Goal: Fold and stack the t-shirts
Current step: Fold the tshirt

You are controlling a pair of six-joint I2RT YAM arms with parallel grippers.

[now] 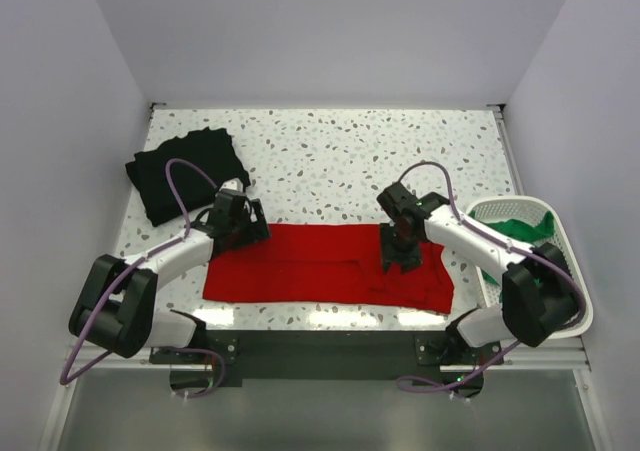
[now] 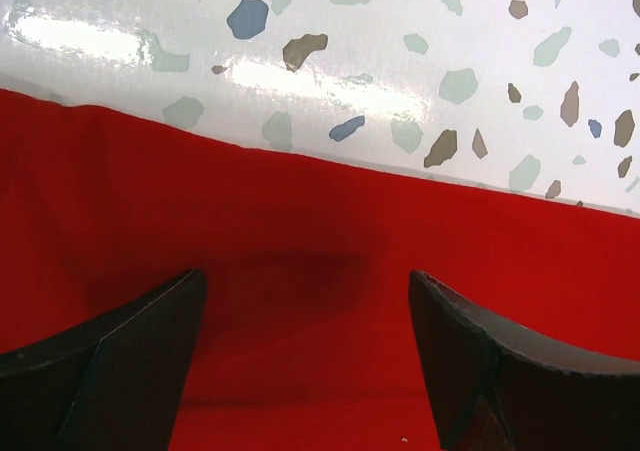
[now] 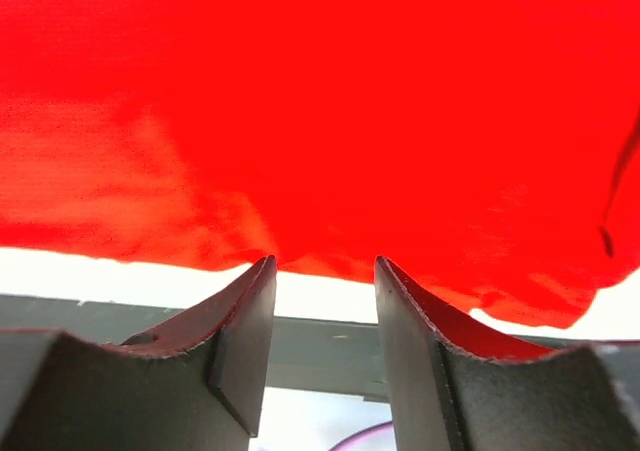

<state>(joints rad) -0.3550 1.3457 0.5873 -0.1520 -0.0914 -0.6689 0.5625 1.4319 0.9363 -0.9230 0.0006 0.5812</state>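
Red soft cloth t-shirt (image 1: pixel 320 266) lies spread flat on the white speckled worktop (image 1: pixel 350 151), and both tools are over it. The left tool (image 1: pixel 247 226) hangs low over the shirt's left end. Its two dark fingers (image 2: pixel 130 361) stand wide apart with nothing between them. Just ahead of this tool is the shirt's edge, and past that is bare worktop.

The right tool (image 1: pixel 399 259) is down over the right part of the same shirt. Its fingers (image 3: pixel 240 321) are a little apart, and the gap between them is clear. The red cloth edge sits right at its tips.

Close beside the left tool, on its outer side, a crumpled black cloth t-shirt (image 1: pixel 185 171) lies on the worktop. On the outer side of the right tool, a green cloth t-shirt (image 1: pixel 525 229) sits inside a white plastic basket with holes (image 1: pixel 500 206).
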